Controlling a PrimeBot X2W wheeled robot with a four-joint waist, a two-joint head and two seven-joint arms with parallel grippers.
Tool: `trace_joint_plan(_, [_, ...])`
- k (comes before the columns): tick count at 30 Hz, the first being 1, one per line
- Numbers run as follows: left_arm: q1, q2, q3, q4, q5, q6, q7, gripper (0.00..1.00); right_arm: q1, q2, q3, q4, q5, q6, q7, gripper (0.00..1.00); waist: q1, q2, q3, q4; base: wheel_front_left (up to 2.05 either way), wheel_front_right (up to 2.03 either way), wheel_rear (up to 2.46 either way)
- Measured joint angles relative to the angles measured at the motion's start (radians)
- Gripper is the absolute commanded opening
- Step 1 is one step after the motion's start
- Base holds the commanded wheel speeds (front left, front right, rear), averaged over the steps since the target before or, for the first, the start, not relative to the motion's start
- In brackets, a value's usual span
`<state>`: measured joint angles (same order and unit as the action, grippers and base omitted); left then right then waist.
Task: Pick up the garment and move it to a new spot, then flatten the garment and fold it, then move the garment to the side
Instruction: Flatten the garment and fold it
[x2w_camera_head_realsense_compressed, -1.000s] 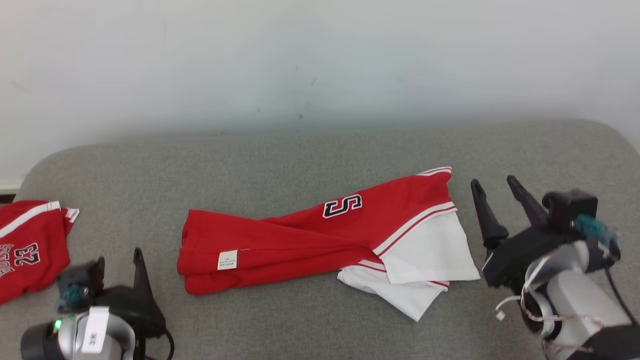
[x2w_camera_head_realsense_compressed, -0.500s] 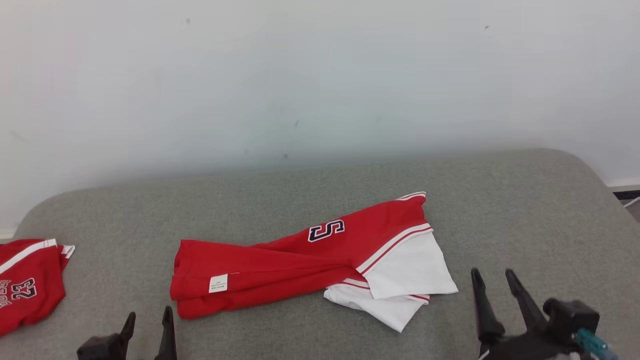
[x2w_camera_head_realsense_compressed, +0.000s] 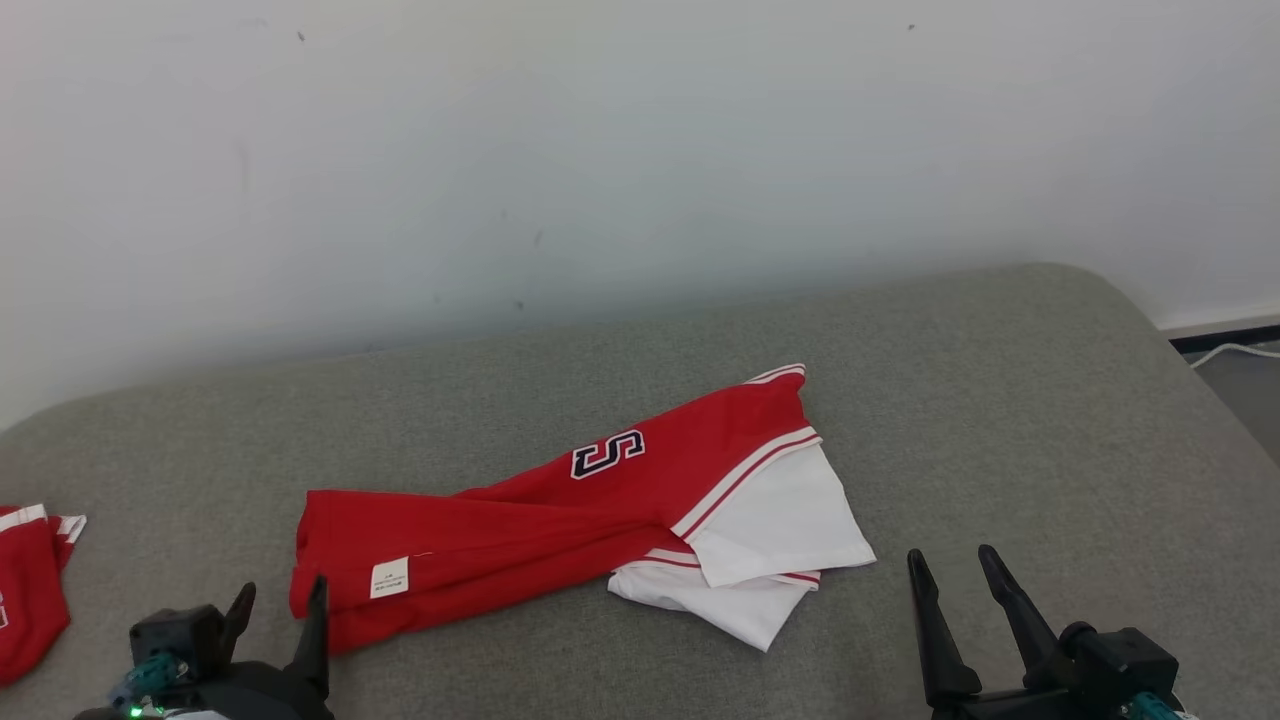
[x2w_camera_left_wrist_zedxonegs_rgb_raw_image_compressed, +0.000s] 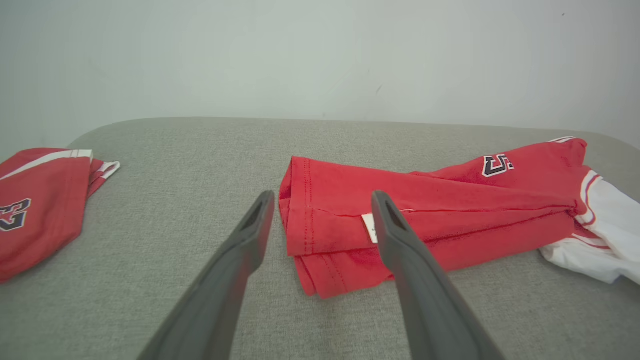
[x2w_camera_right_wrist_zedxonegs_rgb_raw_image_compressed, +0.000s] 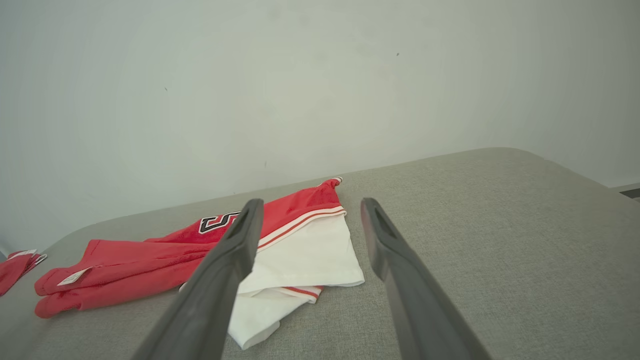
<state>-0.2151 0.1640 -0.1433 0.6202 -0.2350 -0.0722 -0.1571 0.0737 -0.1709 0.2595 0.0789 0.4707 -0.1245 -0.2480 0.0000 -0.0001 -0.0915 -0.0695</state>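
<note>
Lying folded toward the tabletop's (x2w_camera_head_realsense_compressed: 1000, 400) front edge, the red-and-white sports garment (x2w_camera_head_realsense_compressed: 520, 520) should handle as light, limp cloth; grip its stitched red hem. Left pincer (x2w_camera_head_realsense_compressed: 282, 588) and right pincer (x2w_camera_head_realsense_compressed: 950, 555) stand apart, empty.

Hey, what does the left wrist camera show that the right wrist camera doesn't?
Left wrist view: the left tool, open, aimed at the red hem end of the garment, plus the numerals on the second red garment.
Right wrist view: the right tool, open, aimed at the garment's white end, plus the rounded right end of the grey surface.
Both: the garment with its S patch and white label, the grey surface, the pale wall.
</note>
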Motion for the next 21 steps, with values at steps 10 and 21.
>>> trace_joint_plan(10, [-0.154, 0.042, 0.062, 0.126, -0.052, 0.02, 0.229, 1.0, 0.014, -0.011, -0.006, -0.094, -0.041, 0.0, 0.0, 1.0, 0.0, 0.0001, 0.077, -0.077, 0.0, 0.0, 0.0])
trace_joint_plan(21, [-0.294, 0.087, 0.066, 0.213, -0.047, 0.073, 0.443, 1.0, -0.03, -0.008, -0.03, -0.142, -0.051, 0.0, 0.0, 1.0, 0.0002, 0.0002, 0.199, -0.129, 0.0, 0.0, 0.0])
